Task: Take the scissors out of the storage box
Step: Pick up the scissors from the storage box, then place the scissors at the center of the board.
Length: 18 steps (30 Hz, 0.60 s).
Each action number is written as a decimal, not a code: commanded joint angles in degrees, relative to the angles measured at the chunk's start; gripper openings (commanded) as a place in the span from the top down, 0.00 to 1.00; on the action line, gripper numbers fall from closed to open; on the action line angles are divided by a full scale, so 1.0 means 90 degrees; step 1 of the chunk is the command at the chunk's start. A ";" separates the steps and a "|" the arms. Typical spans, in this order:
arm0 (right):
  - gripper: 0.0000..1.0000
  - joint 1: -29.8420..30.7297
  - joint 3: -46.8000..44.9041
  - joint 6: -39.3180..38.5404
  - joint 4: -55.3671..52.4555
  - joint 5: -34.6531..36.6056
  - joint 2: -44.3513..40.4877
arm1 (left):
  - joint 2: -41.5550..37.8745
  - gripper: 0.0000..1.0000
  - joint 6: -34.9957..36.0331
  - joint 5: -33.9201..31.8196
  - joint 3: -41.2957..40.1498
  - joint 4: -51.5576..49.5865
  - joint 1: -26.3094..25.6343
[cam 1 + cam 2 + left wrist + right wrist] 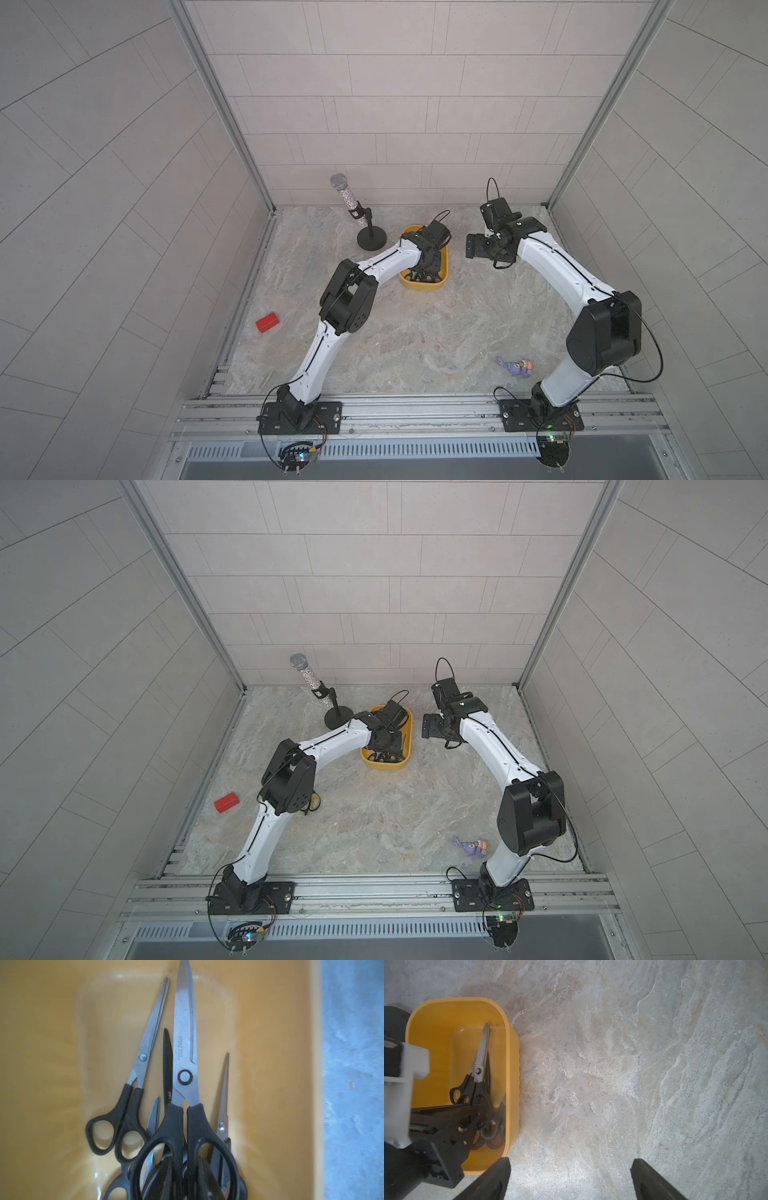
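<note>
Scissors (185, 1076) piled in storage box (52, 1064); left hand (186, 1179) narrow, pinching biggest pair's handles; right hand (571, 1180) wide over bench (633, 1064) beside box.

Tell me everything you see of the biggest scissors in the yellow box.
The biggest scissors lie shut on top of the pile in the storage box. Broad grey steel blades with small lettering, black ring pivot, black plastic handles with two large loops. Smaller pairs lie beneath. Fingers of the left gripper appear to reach into the loops beside the shanks; a firm grip is unclear.
</note>
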 commanded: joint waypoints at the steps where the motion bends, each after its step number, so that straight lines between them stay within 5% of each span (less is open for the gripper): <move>1: 0.05 -0.0021 0.0092 0.0016 -0.0057 0.0082 -0.0074 | -0.0804 1.00 0.0204 -0.0253 -0.0068 0.0000 -0.0037; 18: 0.05 -0.0039 0.0152 0.0088 0.0035 -0.0024 0.0010 | -0.3025 1.00 0.0021 -0.0762 -0.2278 -0.0005 -0.0134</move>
